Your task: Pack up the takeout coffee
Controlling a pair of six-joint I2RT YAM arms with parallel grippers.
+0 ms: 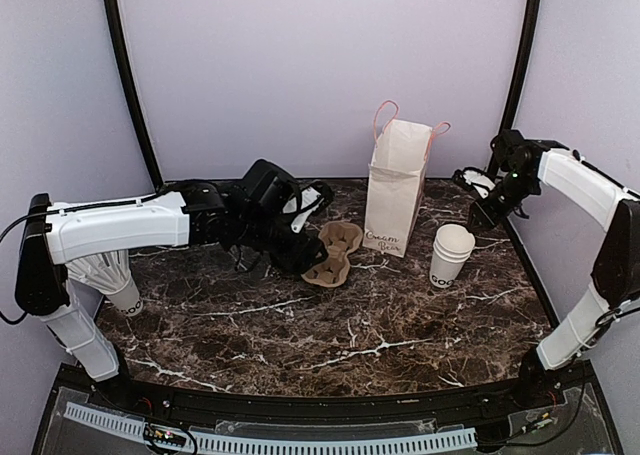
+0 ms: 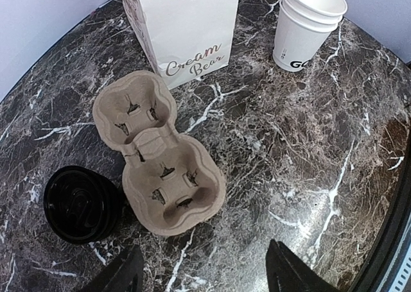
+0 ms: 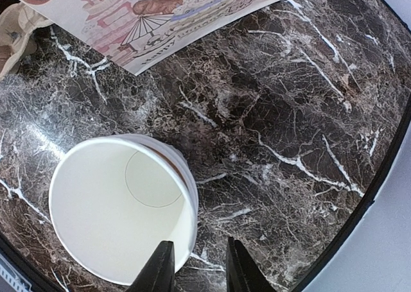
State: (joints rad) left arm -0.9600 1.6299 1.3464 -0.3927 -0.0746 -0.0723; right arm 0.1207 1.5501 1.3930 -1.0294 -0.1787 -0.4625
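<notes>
A round black lid sits on the marble left of a brown pulp cup carrier. No white cup shows under it, so I cannot tell whether this is the takeout coffee. My left gripper hangs open above the table just short of the carrier, with nothing between its fingers. A white paper bag stands upright behind the carrier. My right gripper hovers over the rim of a lidless stack of white cups. Its jaws are narrowly apart and hold nothing.
The cup stack stands right of the bag, close to the table's right edge. A white cup holding white straws stands at the far left, partly behind my left arm. The table's dark rim runs close to my right gripper.
</notes>
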